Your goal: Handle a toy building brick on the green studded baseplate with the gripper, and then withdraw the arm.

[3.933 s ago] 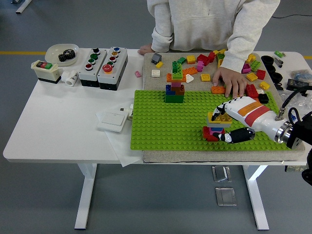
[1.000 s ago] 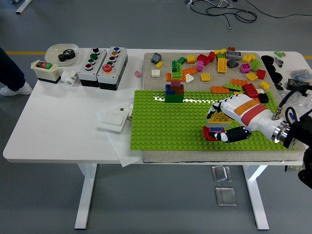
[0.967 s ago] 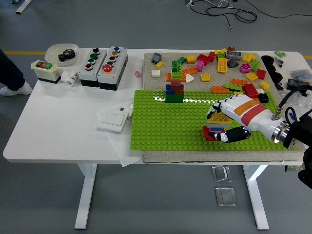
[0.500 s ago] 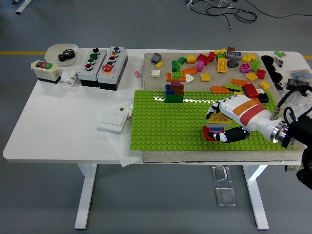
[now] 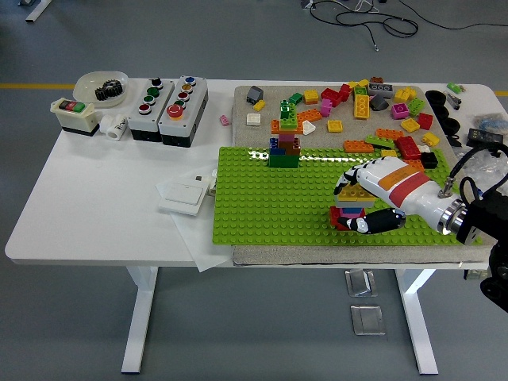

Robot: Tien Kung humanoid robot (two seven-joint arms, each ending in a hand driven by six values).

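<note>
Brick stack (image 5: pixel 352 208), yellow over red: on green baseplate (image 5: pixel 270 198), near its right front corner. Right hand (image 5: pixel 359 201): fingers cupped around the stack, grasping it. Risk, judged: withdrawing while closed could pry bricks loose; loose bricks (image 5: pixel 361 103) lie along the mat's far edge.

Brick stack (image 5: pixel 352 213) on baseplate (image 5: pixel 270 206), loose bricks (image 5: pixel 357 103) behind.

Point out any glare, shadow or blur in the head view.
Head view: sharp overall; a white glare streak lies on the green baseplate beside the brick tower; the right hand casts only a soft shadow over the small brick stack; light is even and diffuse.
</note>
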